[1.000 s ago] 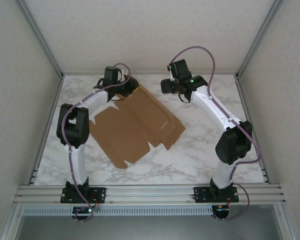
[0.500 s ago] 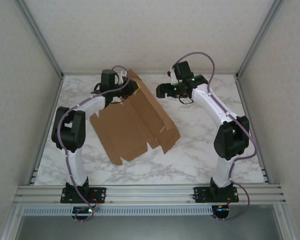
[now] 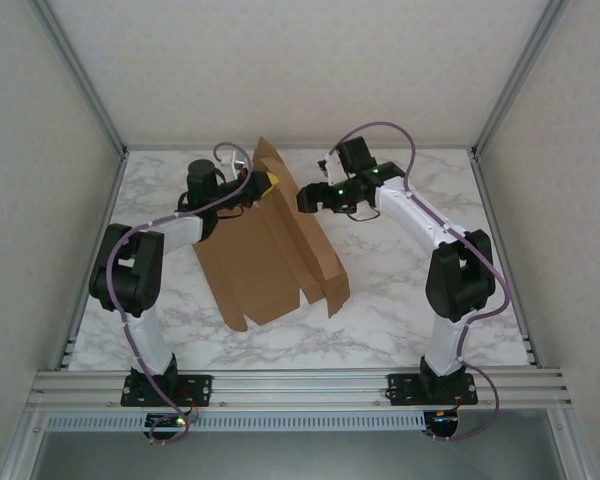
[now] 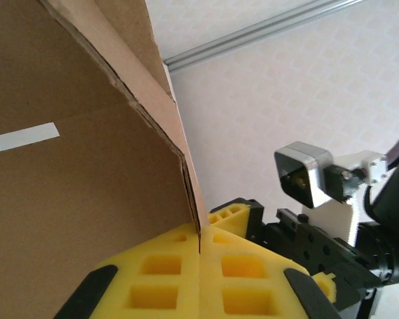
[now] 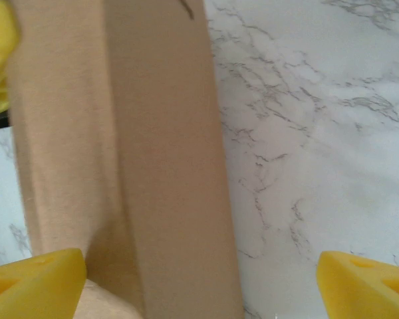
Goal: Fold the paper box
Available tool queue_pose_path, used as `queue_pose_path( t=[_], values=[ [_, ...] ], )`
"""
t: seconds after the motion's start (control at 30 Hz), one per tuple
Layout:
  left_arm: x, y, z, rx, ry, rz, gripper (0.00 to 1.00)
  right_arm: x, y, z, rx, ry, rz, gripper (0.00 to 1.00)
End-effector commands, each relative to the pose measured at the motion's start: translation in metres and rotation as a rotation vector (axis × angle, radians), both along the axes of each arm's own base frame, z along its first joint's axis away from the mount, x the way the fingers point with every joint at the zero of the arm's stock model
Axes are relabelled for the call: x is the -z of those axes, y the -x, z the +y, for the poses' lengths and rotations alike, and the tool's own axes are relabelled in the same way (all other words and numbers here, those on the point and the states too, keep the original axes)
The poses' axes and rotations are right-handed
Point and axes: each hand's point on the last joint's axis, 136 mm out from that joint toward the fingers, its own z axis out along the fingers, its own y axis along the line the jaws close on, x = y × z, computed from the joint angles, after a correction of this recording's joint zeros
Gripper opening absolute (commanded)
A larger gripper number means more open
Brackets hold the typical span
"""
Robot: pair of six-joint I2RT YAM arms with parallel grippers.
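The paper box (image 3: 270,250) is a brown die-cut cardboard sheet, raised at its far edge and tilted steeply, its near edge resting on the marble table (image 3: 400,300). My left gripper (image 3: 267,182) is shut on the sheet's far edge; in the left wrist view the yellow pads (image 4: 153,279) pinch the cardboard edge (image 4: 179,146) between them. My right gripper (image 3: 305,200) stands open just right of the raised panel. The right wrist view looks onto the cardboard panel (image 5: 153,166) with the yellow fingertips (image 5: 33,282) spread wide apart.
Aluminium frame posts and pale walls enclose the table on three sides. The right arm (image 3: 420,215) arcs over the table's right half. Marble to the right and in front of the sheet lies bare.
The left gripper has lifted the sheet's far edge, tilting it from nearly flat to steep. The right gripper has moved left and down toward the raised panel.
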Motion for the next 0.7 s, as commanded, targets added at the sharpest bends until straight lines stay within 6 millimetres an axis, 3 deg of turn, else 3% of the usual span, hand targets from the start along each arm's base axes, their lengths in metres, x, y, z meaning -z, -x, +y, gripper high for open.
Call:
queue_pose_path(
  t=[0.0, 0.17, 0.37, 0.5, 0.53, 0.67],
  values=[
    [-0.016, 0.008, 0.006, 0.03, -0.022, -0.092, 0.0, -0.006, 0.015, 0.016, -0.036, 0.082, -0.073, 0.83],
    [-0.001, 0.009, 0.011, 0.027, -0.059, -0.053, 0.0, 0.003, 0.023, 0.031, -0.072, 0.219, -0.132, 0.72],
    [0.017, 0.014, 0.017, 0.008, -0.079, 0.004, 0.0, 0.019, 0.031, 0.045, -0.109, 0.305, -0.161, 0.66],
    [0.022, 0.016, 0.02, -0.011, -0.101, 0.025, 0.09, 0.029, 0.028, 0.044, -0.1, 0.325, -0.159, 0.61],
    [0.022, 0.017, 0.021, -0.013, -0.103, 0.023, 0.1, 0.03, 0.037, 0.053, -0.125, 0.327, -0.165, 0.6],
    [0.022, 0.017, 0.023, -0.027, -0.116, 0.029, 0.15, 0.034, 0.04, 0.059, -0.139, 0.334, -0.173, 0.55]
  ],
)
